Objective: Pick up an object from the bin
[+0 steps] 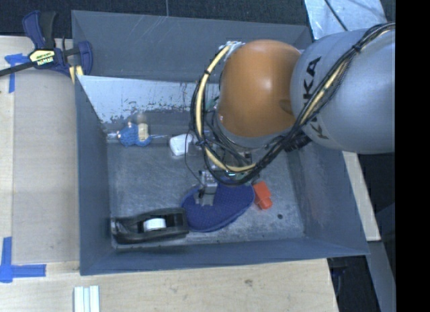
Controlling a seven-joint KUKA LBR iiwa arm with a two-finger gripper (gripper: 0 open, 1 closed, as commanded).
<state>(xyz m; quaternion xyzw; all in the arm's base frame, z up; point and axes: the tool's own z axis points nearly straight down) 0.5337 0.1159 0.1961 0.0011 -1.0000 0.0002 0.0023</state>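
My gripper (207, 193) comes down from under the orange wrist cover onto the left part of a dark blue oval pad (222, 211), which lies flat at the front middle of the bin. A small orange block (263, 195) rests just right of the pad, touching its edge. A black tape dispenser (149, 226) with a white roll lies along the front wall, its right end against the pad.
A small clear bottle with a blue middle (134, 134) lies at the back left. A little white object (179, 144) sits near the back wall, left of the arm. The arm and its cables cover the bin's back right.
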